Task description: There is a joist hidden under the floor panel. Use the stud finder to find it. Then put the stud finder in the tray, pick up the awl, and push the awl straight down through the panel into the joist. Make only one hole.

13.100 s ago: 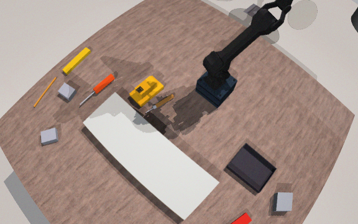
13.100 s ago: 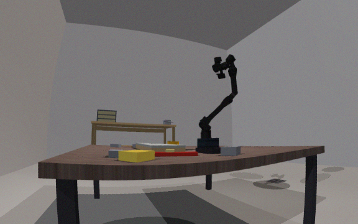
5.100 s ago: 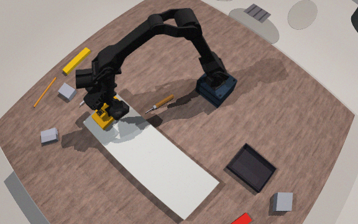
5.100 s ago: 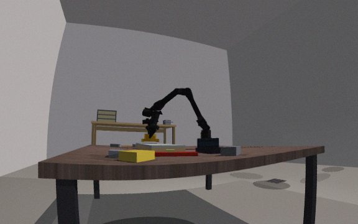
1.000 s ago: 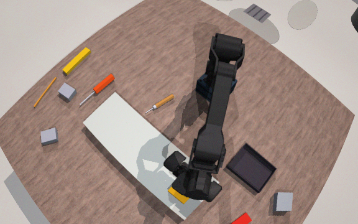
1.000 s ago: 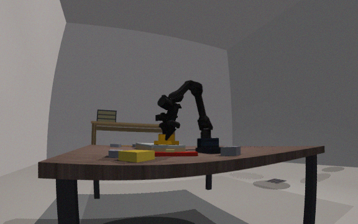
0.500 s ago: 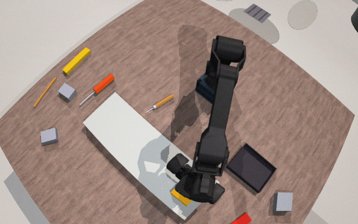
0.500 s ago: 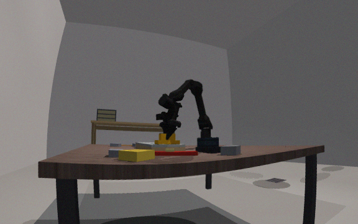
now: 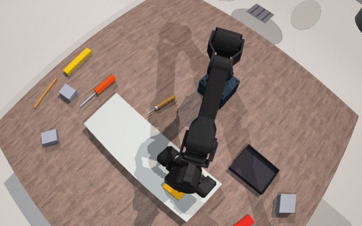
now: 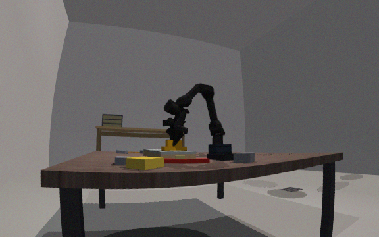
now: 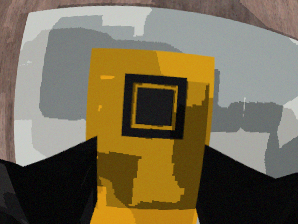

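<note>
My gripper is shut on the yellow stud finder. The stud finder is upright, on or just above the right part of the pale panel in the top view; which of the two I cannot tell. Its square window is dark. The awl, with an orange-brown handle and thin metal tip, lies on the table beside the panel's long edge. The black tray is empty, right of the panel. No joist shows.
A red-orange screwdriver, a yellow bar, an orange stick and grey blocks lie left in the top view. Another grey block and a red bar lie near the tray.
</note>
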Controlling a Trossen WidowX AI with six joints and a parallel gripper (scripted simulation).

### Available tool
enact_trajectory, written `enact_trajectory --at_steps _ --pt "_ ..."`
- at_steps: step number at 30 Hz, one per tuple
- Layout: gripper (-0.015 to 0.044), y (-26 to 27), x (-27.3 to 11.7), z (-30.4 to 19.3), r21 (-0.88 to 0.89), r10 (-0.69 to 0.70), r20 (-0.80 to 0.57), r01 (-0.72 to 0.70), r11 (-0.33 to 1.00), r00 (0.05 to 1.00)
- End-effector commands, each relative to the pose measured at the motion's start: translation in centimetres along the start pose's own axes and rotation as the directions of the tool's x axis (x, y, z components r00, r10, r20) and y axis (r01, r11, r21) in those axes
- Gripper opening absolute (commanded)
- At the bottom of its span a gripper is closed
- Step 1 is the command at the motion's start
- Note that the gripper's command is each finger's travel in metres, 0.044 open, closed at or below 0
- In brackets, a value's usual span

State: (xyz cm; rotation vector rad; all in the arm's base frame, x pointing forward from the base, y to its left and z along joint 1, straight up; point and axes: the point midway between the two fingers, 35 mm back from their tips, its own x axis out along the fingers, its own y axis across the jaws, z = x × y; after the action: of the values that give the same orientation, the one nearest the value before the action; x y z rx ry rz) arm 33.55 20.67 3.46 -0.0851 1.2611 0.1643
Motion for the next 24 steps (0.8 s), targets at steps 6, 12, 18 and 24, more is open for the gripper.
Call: enact_trajectory --at_steps 6,12,18,24 --pt "0.0 -3.6 -0.1 0.0 0.004 -0.019 0.004 0.019 1.0 1.0" --pt "0.0 -5.7 -0.1 0.0 0.004 -0.021 0.004 0.021 1.0 1.0" --pt "0.0 -7.8 -0.1 0.0 0.003 -0.023 0.004 0.023 1.0 1.0" --pt "0.0 -10.0 -0.2 0.0 0.002 -0.025 0.004 0.025 1.0 1.0"
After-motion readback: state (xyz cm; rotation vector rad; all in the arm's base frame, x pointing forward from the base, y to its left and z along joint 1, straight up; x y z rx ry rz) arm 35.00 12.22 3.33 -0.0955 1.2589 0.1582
